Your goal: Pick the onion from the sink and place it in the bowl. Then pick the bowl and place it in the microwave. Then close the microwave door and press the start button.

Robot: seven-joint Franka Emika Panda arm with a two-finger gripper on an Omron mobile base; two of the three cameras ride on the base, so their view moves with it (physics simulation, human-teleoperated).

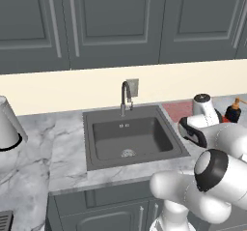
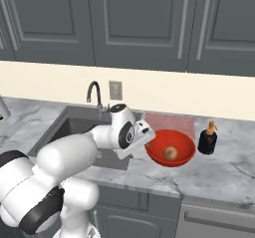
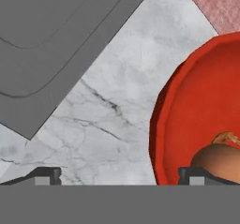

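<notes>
My fingers (image 3: 47, 174) are spread wide with nothing between them. In my hand view, the onion (image 3: 219, 160) sits inside the red bowl (image 3: 187, 101). In the right base view, the bowl (image 2: 170, 148) rests on the counter (image 2: 219, 170) beside the sink (image 2: 69, 125).

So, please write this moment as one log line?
brown round onion: inside glossy red bowl | jaws: open, above bowl's rim | dark grey sink: vacated

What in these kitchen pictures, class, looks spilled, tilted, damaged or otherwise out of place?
Nothing stands out. The onion sits inside the upright red bowl on the counter beside the sink; the soap bottle stands upright.
</notes>
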